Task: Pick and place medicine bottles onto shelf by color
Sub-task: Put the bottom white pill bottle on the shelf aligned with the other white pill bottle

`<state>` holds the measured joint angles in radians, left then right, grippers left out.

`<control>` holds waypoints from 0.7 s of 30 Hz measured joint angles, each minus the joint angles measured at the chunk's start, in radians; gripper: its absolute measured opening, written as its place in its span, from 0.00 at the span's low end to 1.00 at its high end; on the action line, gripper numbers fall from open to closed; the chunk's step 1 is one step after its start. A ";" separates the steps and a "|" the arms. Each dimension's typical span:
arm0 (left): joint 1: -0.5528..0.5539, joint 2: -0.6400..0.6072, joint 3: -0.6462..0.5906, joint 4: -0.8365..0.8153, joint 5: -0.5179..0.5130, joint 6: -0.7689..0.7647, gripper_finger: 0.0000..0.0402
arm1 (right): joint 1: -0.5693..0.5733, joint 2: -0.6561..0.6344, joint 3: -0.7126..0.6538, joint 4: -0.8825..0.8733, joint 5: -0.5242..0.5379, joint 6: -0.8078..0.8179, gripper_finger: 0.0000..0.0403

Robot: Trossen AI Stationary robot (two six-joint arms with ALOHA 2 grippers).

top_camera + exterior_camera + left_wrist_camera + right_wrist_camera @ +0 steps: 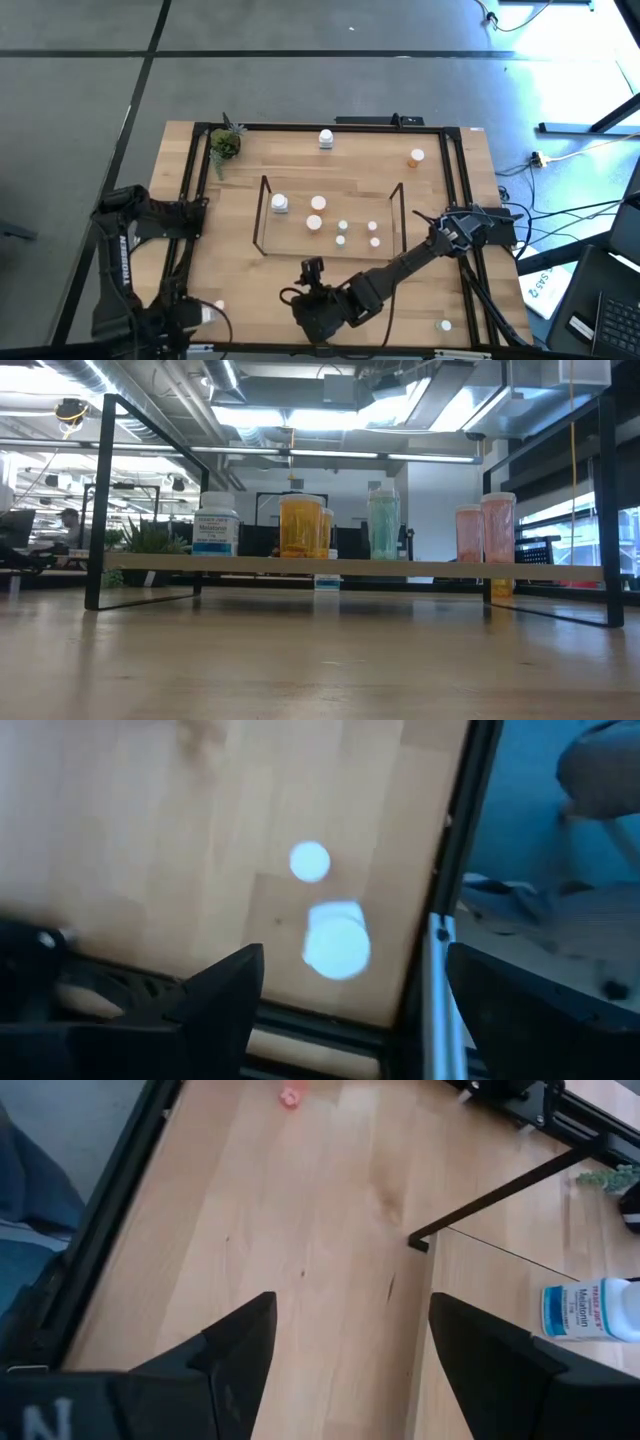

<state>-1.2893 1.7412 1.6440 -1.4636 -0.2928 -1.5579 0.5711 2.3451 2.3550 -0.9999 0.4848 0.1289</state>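
From above, my right hand [313, 268] hovers fingers apart, empty, over the pale wood counter [240, 260], near of the thin black wire shelf [262, 215].

Low down, round translucent bottles [301, 526] line its wooden board.

My left hand [345, 990] gapes over a white cap [336, 942].

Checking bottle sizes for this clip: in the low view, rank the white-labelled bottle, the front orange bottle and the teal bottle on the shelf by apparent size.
1. Front orange bottle looks bulkiest.
2. White-labelled bottle is about as wide but shorter.
3. Teal bottle is the slimmest, though about as tall as the orange one.
Depth along the shelf may skew this.
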 joint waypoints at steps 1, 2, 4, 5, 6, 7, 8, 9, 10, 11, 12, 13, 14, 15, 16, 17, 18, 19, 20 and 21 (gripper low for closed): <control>-0.010 0.000 0.000 0.005 0.000 -0.026 0.76 | -0.001 0.000 0.000 0.000 -0.005 0.000 0.66; -0.020 0.000 -0.002 0.014 -0.001 -0.049 0.76 | -0.001 0.000 0.000 -0.001 -0.005 0.000 0.66; -0.034 0.000 -0.020 0.043 -0.004 -0.080 0.76 | -0.004 0.000 0.000 -0.001 -0.007 -0.001 0.66; -0.039 0.000 -0.034 0.058 -0.005 -0.089 0.76 | -0.005 0.000 0.000 -0.001 -0.008 -0.001 0.66; -0.045 0.000 -0.051 0.078 -0.005 -0.093 0.76 | -0.006 0.000 0.000 -0.001 -0.008 -0.001 0.66; -0.048 0.000 -0.070 0.100 -0.006 -0.097 0.76 | -0.009 0.000 0.000 -0.001 -0.008 -0.001 0.66; -0.052 0.000 -0.089 0.119 -0.004 -0.098 0.76 | -0.010 0.000 0.000 -0.001 -0.008 -0.001 0.66; -0.054 0.000 -0.108 0.132 -0.002 -0.099 0.76 | -0.012 0.000 0.000 -0.001 -0.008 -0.001 0.66; -0.054 0.000 -0.129 0.148 -0.002 -0.099 0.76 | -0.013 0.000 0.000 -0.001 -0.008 -0.001 0.66; -0.054 0.000 -0.147 0.165 -0.002 -0.097 0.76 | -0.013 0.000 0.000 -0.001 -0.007 -0.001 0.66; -0.054 0.000 -0.163 0.180 -0.001 -0.088 0.76 | -0.013 0.000 0.000 -0.001 -0.007 -0.001 0.66; -0.054 0.000 -0.178 0.194 -0.001 -0.084 0.76 | -0.013 0.000 0.000 -0.001 -0.007 -0.002 0.66; -0.054 0.000 -0.193 0.206 -0.001 -0.080 0.76 | -0.012 0.000 0.000 -0.001 -0.007 -0.002 0.66; -0.053 0.000 -0.208 0.220 -0.001 -0.075 0.76 | -0.012 0.000 0.000 0.000 -0.007 -0.001 0.66; -0.052 0.000 -0.223 0.232 -0.001 -0.072 0.76 | -0.011 0.000 0.000 -0.001 -0.007 -0.001 0.66; -0.051 0.001 -0.233 0.242 -0.001 -0.069 0.76 | -0.011 0.000 0.000 -0.001 -0.007 0.001 0.66; -0.051 0.000 -0.244 0.254 -0.001 -0.061 0.76 | -0.011 0.000 0.000 -0.001 -0.007 0.003 0.66; -0.051 0.000 -0.253 0.265 -0.001 -0.057 0.76 | -0.012 0.000 0.000 -0.001 -0.007 0.007 0.66; -0.050 0.000 -0.263 0.273 -0.002 -0.056 0.76 | -0.012 0.000 0.000 0.000 -0.007 0.013 0.66; -0.050 0.000 -0.272 0.273 -0.001 -0.056 0.76 | -0.012 0.000 0.000 -0.001 -0.007 0.019 0.66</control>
<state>-1.3396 1.7416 1.3721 -1.1902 -0.2939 -1.6135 0.5591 2.3451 2.3550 -1.0004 0.4778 0.1482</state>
